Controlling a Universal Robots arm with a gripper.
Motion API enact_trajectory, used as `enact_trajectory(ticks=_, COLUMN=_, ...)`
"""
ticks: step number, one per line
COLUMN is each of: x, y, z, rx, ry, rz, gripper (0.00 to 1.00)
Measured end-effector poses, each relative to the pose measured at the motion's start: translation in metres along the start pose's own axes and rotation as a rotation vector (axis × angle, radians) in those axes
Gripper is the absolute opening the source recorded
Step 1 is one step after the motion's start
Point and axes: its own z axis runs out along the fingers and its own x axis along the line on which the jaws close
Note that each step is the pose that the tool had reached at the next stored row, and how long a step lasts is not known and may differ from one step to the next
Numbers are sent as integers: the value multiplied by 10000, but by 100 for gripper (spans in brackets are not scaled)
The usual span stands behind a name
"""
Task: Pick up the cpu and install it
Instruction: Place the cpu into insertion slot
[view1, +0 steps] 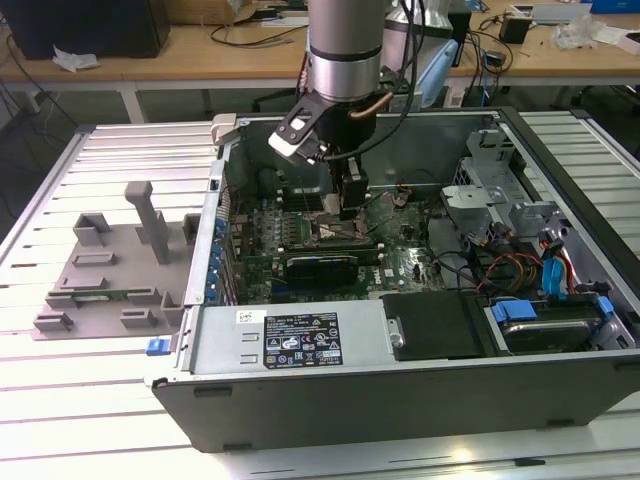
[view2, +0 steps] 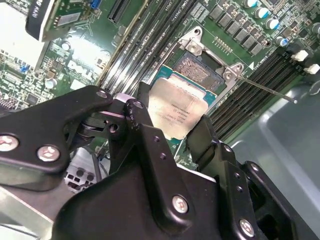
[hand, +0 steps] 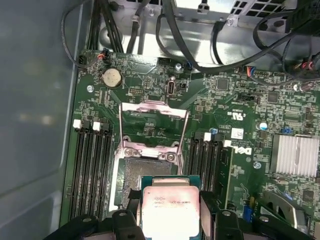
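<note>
The cpu (view2: 175, 111), a small square chip with a silver-grey metal top, is held between my gripper's two black fingers (view2: 144, 120). It hangs just above the motherboard, beside the open socket (view2: 200, 67). In the first wrist view the cpu (hand: 170, 207) overlaps the near edge of the socket (hand: 149, 172), whose metal load plate (hand: 154, 125) is flipped up and open. In the exterior view my gripper (view1: 350, 207) reaches down into the open computer case (view1: 400, 350), over the middle of the green board.
Memory slots (hand: 92, 165) flank the socket on both sides. A finned heatsink (hand: 295, 155) and black cables (hand: 200, 45) lie nearby. A grey plastic fixture (view1: 110, 270) with upright blocks sits outside the case at the exterior view's left. Drive bays (view1: 545, 320) are at the right.
</note>
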Motion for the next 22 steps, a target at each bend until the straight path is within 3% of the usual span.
enact_trajectory(ticks=1, x=20, y=1, z=45, rx=1, ry=0, rz=-12, gripper=55)
enact_trajectory(ticks=5, x=56, y=3, z=92, rx=5, ry=-17, rz=-10, gripper=55)
enact_trajectory(ticks=11, x=100, y=6, z=164, rx=86, ry=-252, rz=111, gripper=55)
enact_trajectory(ticks=13, x=101, y=5, z=184, rx=106, ry=-292, rz=231, gripper=55)
enact_trajectory(ticks=16, x=105, y=5, z=209, rx=114, ry=-301, rz=436, gripper=55)
enact_trajectory(ticks=18, x=106, y=3, z=240, rx=120, ry=-297, rz=826, gripper=55)
enact_trajectory(ticks=22, x=134, y=5, z=274, rx=120, ry=-278, rz=892, gripper=55)
